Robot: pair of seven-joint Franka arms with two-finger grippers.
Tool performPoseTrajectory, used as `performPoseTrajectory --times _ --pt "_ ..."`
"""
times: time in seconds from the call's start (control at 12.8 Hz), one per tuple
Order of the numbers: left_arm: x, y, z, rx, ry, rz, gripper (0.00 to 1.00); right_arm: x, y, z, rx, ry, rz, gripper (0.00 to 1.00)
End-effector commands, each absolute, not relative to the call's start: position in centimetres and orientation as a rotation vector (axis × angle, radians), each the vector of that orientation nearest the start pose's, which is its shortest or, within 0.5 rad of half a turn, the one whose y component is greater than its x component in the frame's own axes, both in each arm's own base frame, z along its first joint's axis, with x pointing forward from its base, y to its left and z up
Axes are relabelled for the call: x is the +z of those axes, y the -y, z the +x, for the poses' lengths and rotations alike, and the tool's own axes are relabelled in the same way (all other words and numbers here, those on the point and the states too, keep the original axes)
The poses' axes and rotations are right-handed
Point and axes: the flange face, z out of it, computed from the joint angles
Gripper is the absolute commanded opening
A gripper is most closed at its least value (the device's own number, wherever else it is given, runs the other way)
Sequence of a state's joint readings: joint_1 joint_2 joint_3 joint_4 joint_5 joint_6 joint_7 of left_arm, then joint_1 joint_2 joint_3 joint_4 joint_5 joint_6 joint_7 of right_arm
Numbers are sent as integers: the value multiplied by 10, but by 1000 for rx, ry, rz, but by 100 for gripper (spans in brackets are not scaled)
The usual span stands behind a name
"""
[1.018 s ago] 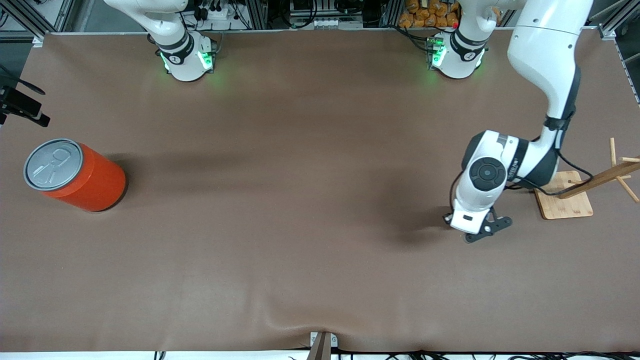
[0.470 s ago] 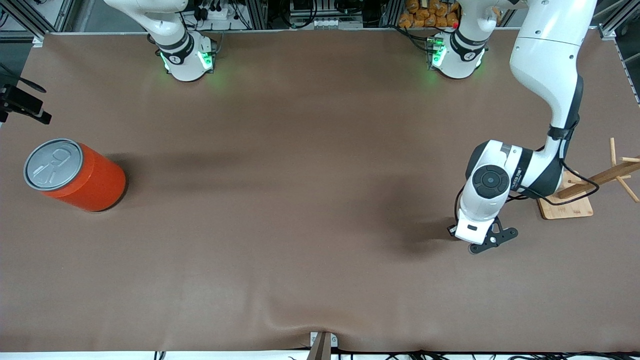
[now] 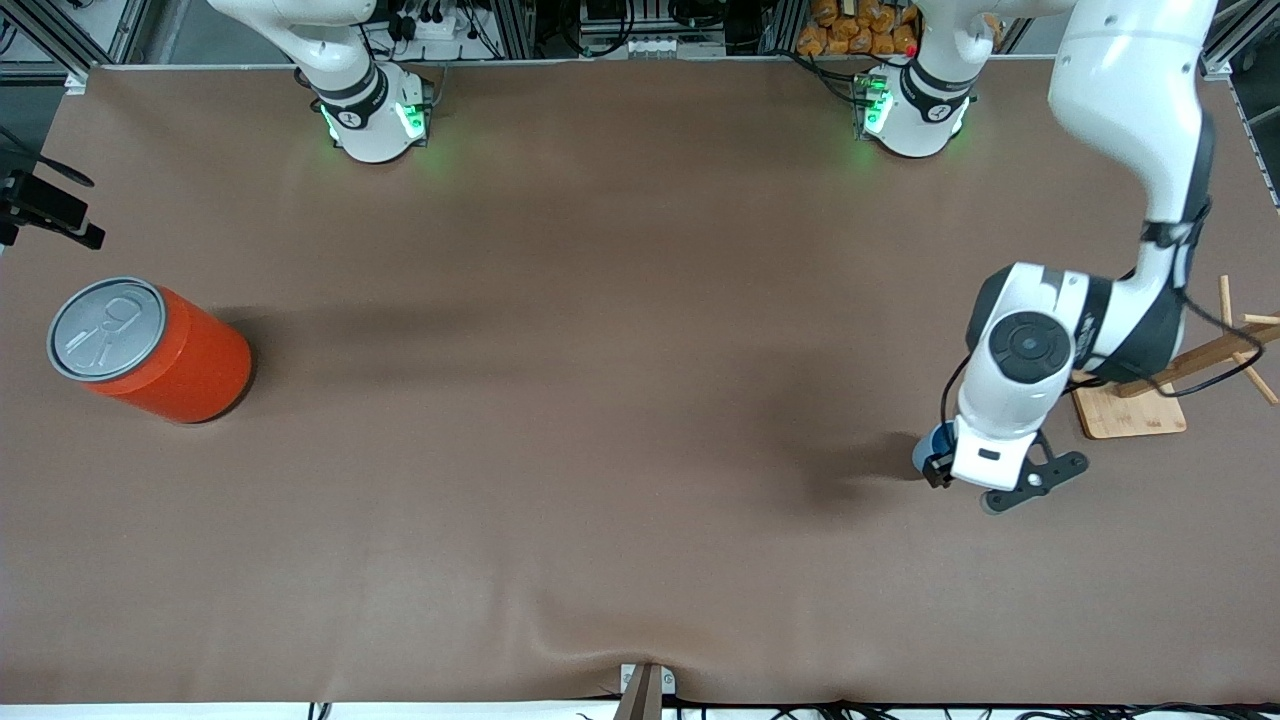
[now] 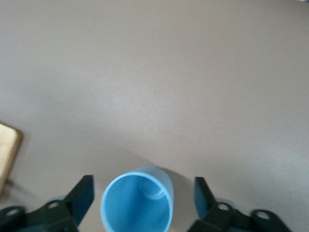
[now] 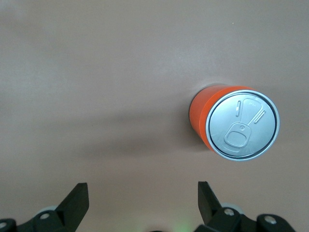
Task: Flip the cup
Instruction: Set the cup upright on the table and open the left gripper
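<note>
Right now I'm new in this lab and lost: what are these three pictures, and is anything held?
Two white robot arms are bolted at a brown table. The front view looks down from across it; the other two come from cameras on each wrist. The left gripper is open, its fingers on either side of a blue cup standing mouth up, not touching it. A wooden stand sits beside that arm. The right gripper waits, open, above an orange can at its end of the table. Nothing is held.
</note>
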State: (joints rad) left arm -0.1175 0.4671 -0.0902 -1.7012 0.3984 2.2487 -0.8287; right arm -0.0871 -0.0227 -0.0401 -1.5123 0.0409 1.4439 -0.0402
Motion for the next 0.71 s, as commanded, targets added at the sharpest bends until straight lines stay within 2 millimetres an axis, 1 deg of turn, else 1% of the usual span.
performPoseTrajectory --times 0.0,0.08,0.16,0.31,0.39,0.47,0.55,0.63 --pt "394 113 644 -199 481 -2910 100 656 68 531 74 -118 -3094 100" --pt "419 108 635 -160 437 -2918 100 655 67 531 77 -116 -3092 100" --pt "443 85 627 -117 420 -2935 100 655 67 532 77 -114 -3094 100" --pt "491 68 603 -38 270 -2992 100 656 68 531 78 -113 -3101 100" --pt "513 50 590 -3 212 -3003 100 657 65 531 75 -91 -3110 100" --pt "536 33 575 23 118 -3042 100 657 65 531 77 -98 -3111 100" --pt "556 10 562 33 47 -3105 100 657 65 531 77 -103 -3109 100" --pt "575 -9 548 29 8 -3165 100 657 65 531 77 -101 -3111 100"
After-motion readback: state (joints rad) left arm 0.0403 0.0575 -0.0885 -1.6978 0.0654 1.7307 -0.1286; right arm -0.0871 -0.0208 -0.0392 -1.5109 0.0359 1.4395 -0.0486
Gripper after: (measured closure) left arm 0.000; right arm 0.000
